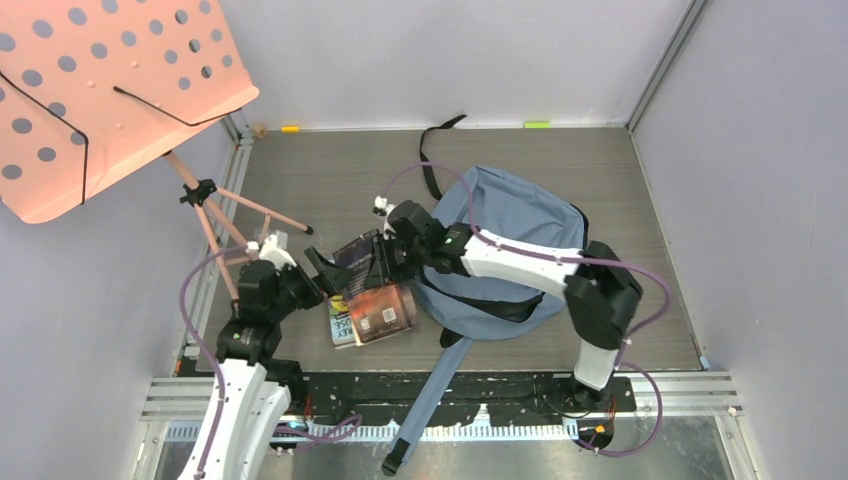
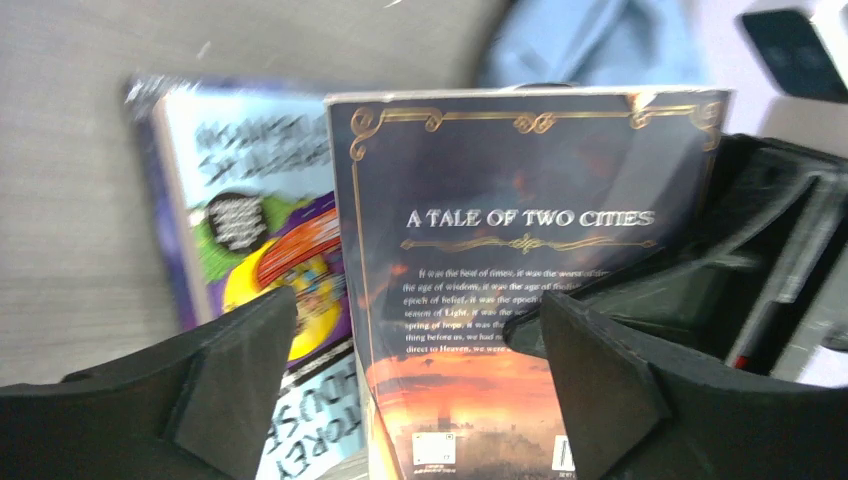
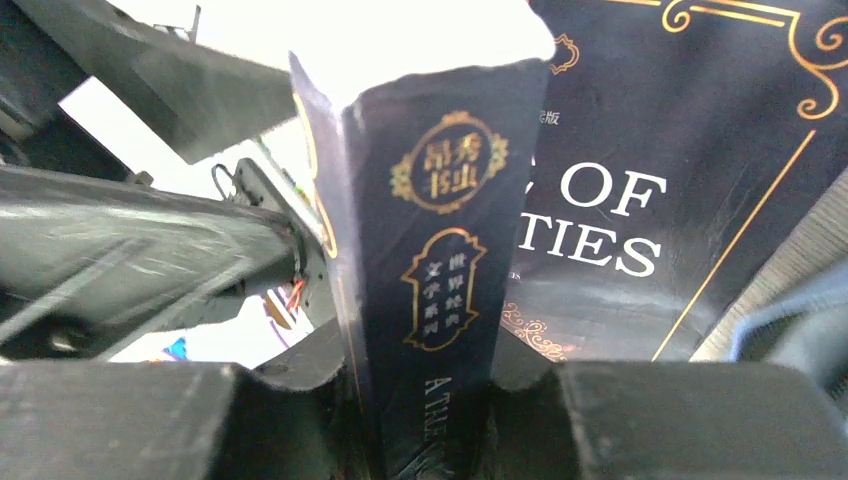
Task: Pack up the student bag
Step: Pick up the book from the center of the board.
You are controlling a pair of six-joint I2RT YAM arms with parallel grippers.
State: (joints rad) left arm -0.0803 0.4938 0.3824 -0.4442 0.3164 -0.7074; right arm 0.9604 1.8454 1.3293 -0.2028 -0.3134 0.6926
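Right gripper (image 3: 420, 425) clamps the novel (image 3: 440, 250) by its spine; left gripper (image 2: 415, 335), spread wide and empty, leaves it for the student bag (image 1: 520, 215).

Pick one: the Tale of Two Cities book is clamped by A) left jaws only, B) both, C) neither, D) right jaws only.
D: the right gripper has its jaws shut on the spine of the book in its wrist view, while the left gripper has its jaws spread wide around the cover, a gap showing.
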